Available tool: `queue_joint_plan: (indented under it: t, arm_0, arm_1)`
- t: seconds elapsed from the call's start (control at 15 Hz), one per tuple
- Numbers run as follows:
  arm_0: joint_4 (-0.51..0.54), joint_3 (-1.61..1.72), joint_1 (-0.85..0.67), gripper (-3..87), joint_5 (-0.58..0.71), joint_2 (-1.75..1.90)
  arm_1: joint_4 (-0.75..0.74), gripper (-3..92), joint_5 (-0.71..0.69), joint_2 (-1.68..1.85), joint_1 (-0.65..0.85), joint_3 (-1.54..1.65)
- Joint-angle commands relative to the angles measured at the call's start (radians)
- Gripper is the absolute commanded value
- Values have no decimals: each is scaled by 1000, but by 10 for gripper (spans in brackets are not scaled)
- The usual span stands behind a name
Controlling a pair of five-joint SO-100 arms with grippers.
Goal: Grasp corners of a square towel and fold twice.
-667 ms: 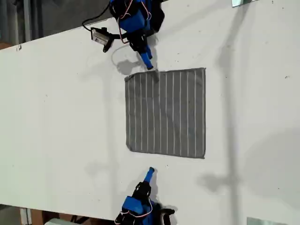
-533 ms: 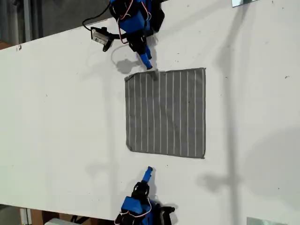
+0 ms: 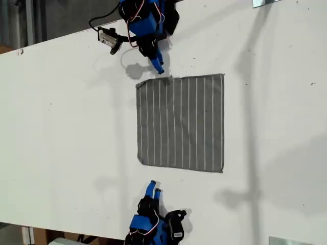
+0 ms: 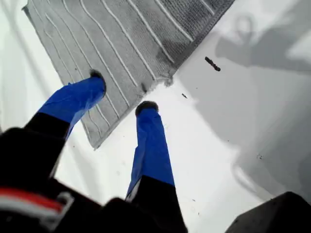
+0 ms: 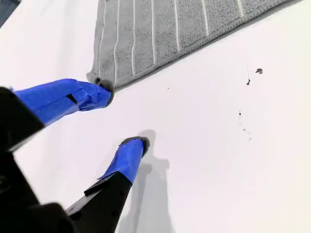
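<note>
- Seen from the exterior view, my second gripper (image 3: 154,187) has slid from about 6 o'clock of the towel (image 3: 180,122) toward 7 o'clock. That puts it more nearly in line with the nearest corner (image 3: 140,161), though it is not yet touching the cloth.
- Its jaws stand apart now, fairly wide, with nothing between them; the second wrist view shows one blue fingertip (image 5: 99,92) close by that corner and the other over bare table (image 3: 61,127).
- My first gripper (image 3: 158,67) has barely shifted – it hangs at about 11 o'clock of the towel, just at the far edge. Its jaws are spread wide and hold nothing; in the first wrist view they straddle the hem, one fingertip (image 4: 96,77) over the cloth and one off it.
- I judge both arms are lining up for the first grasp, and no fold has been made.
- The towel lies flat and square, a little past the table's middle toward 3 o'clock. It is soft grey fabric with a fine nap, thin white parallel stripes and slightly rounded corners – plus a small pucker in the hem by my first gripper.
- The table is smooth, matt white.
</note>
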Motion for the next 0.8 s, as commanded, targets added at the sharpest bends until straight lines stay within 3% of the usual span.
queue_joint_plan:
  t: [0.0,0.07,0.2,0.27,0.4,0.53,0.73]
  arm_0:
    - [3,-3,-2,201,-11,6]
    - [3,-3,2,206,-5,6]
    - [-5,0,0,217,20,6]
    - [-11,2,3,219,25,6]
    - [-14,5,8,222,25,6]
    - [-18,6,20,223,26,6]
    - [-32,8,23,225,51,6]
  arm_1:
    - [15,194,-6,2,-15,-38]
    - [8,229,-44,2,-54,-34]
    - [-74,238,-242,-74,109,-160]
    - [-115,249,-347,-385,190,-356]
    - [-244,255,-405,-1042,104,-689]
    - [-325,249,-265,-1212,-89,-703]
    - [-359,255,183,-1220,-486,-592]
